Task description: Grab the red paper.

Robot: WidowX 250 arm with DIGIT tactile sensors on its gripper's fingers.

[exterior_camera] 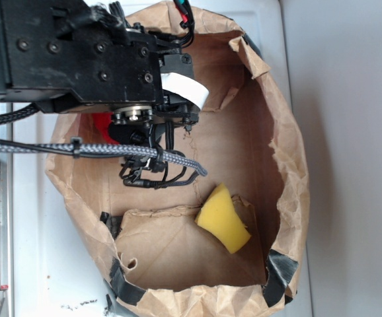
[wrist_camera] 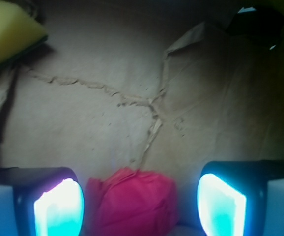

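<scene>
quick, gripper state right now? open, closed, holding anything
Gripper: open, holding nothing; the red paper sits between its fingers, not yet clamped.

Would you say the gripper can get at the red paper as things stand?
Probably yes. In the wrist view the red paper lies between the open gripper fingers, nothing across it. Only the brown bag walls surround the arm; the yellow sponge lies well aside.

We see our black WidowX arm point(exterior_camera: 78, 53) reaching downward, its two-fingered gripper point(wrist_camera: 139, 206) spread wide, pads point(wrist_camera: 58, 209) well apart
</scene>
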